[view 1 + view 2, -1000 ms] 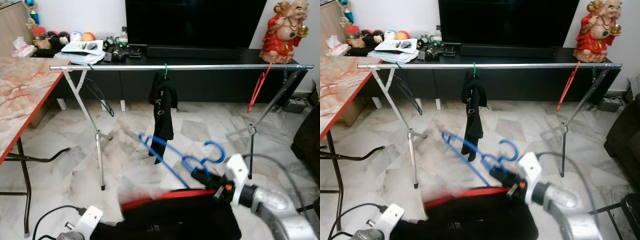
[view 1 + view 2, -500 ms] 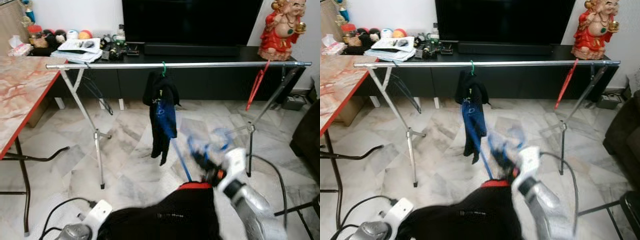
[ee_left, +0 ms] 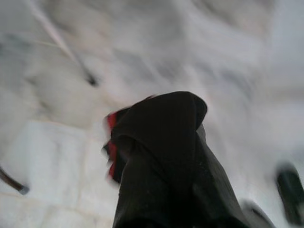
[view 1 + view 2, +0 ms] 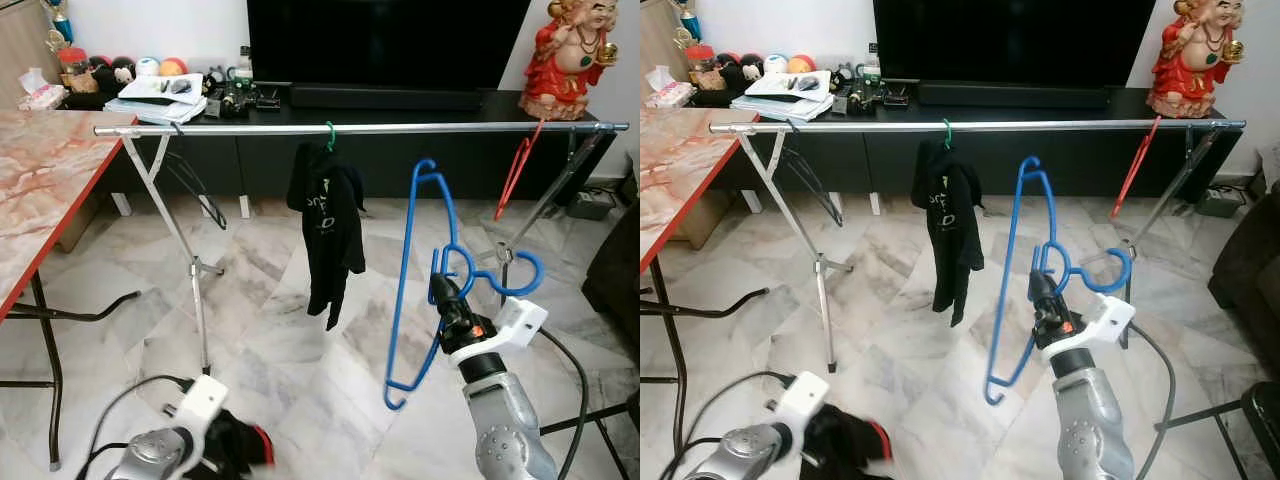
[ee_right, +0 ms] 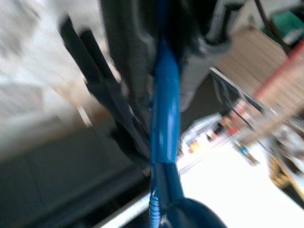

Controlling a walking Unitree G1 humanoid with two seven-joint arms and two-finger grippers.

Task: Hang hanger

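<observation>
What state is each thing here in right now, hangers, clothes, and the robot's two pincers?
Blue hanger: bare, off the rail, gripped near its hook.
Right pincer: shut on the blue hanger.
Left pincer: low, holding a black garment.
Black clothing: hanging on a green hanger.
Red hanger: hanging bare.
Rail: level.

No text can be read. The black garment (image 4: 327,215) hanging at mid-frame on the metal rail (image 4: 360,128) carries a small pale print, too small to make out.
</observation>
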